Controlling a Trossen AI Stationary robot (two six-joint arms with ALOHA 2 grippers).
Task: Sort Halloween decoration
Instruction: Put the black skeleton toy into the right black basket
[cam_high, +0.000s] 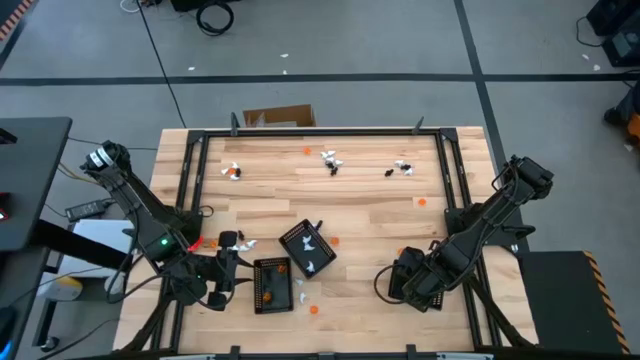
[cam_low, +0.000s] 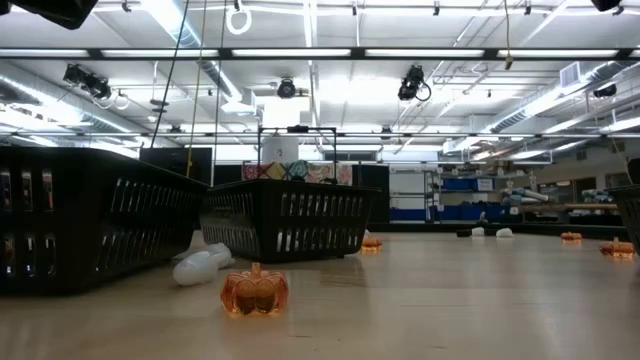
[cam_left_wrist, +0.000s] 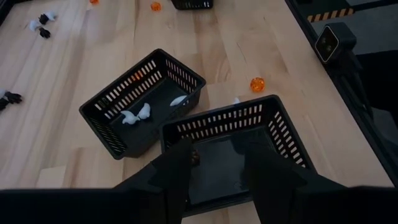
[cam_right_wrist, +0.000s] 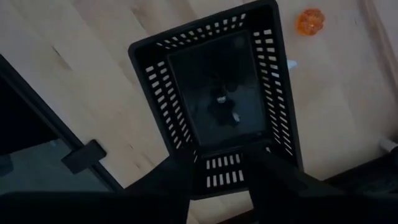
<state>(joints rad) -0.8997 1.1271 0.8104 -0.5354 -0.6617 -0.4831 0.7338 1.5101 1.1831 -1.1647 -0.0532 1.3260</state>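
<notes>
High view: the left gripper (cam_high: 228, 272) hangs at the near left of the wooden table (cam_high: 370, 215), its fingers parted and empty beside the orange-piece tray (cam_high: 272, 285); the white-piece tray (cam_high: 307, 248), turned at an angle, lies just beyond. The right gripper (cam_high: 423, 280) is poised at the near right above a third black tray (cam_right_wrist: 214, 93) holding dark pieces (cam_right_wrist: 222, 109), fingers apart with nothing between them. Unsorted Halloween decoration (cam_high: 332, 160) remains scattered along the far side in small white and black clusters, with single orange pieces near the trays. Low view: an orange pumpkin (cam_low: 254, 291) sits before the trays, a white ghost (cam_low: 201, 265) just behind.
</notes>
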